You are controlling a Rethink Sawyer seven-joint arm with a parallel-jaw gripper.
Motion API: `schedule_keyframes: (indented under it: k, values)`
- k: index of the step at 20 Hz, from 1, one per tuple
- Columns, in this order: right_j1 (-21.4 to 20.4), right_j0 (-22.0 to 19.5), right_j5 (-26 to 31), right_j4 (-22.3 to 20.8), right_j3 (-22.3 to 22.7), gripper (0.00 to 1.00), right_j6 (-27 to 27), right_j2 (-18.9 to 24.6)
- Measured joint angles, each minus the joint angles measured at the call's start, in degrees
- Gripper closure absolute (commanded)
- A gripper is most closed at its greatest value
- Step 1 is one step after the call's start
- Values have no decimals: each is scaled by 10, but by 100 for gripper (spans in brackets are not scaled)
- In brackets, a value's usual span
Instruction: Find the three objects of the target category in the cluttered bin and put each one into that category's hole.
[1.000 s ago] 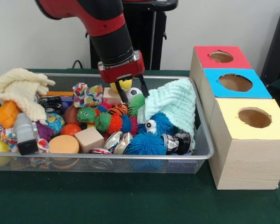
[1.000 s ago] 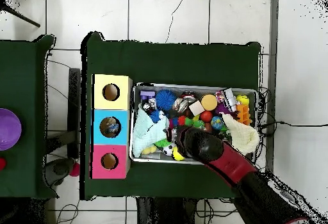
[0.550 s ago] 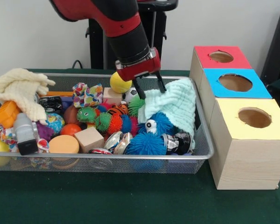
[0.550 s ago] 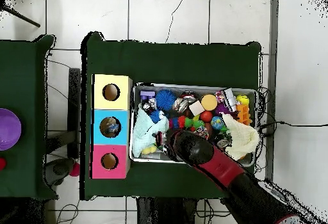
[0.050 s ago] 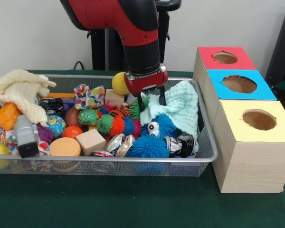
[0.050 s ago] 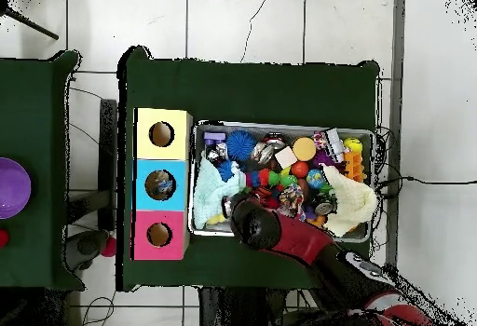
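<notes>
The mint green washcloth [image 5: 178, 107] lies draped over toys at the right end of the wire mesh bin [image 5: 206, 152], centre frame. The gripper [image 5: 150, 100] hangs at its upper left edge, fingers apart. A yellow ball [image 5: 119, 83] sits just left.

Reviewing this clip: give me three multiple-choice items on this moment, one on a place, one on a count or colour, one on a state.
1. Where is the gripper?
A. over the yellow box
B. at the mint cloth's edge in the bin
C. outside the bin

2. How many boxes with holes stand beside the bin?
A. two
B. three
C. four

3. The yellow ball is
A. lying free in the bin
B. gripped
C. inside a hole

Key: 1 B, its fingers dip beside the cloth; 2 B, red, blue and yellow tops; 3 A, it sits apart from the gripper.
</notes>
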Motion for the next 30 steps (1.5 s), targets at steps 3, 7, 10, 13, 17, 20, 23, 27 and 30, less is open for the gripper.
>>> schedule_keyframes:
  k: [3, 7, 10, 13, 17, 20, 23, 27, 30]
  values:
    - [0, 12, 0, -19, -9, 0, 0, -12]
    - [1, 26, 3, -33, -25, 0, 0, -31]
    - [5, 34, 26, -33, -40, 0, 0, -44]
    - [11, 44, 56, -33, -58, 0, 0, -54]
    - [14, 56, 90, -33, -85, 100, 0, -56]
    - [15, 53, 99, -33, -92, 100, 0, -53]
    - [11, 43, 127, -26, -94, 100, 0, -46]
    - [6, 31, 166, -5, -94, 100, 0, -35]
    - [0, 14, 205, 29, -90, 100, 0, -20]
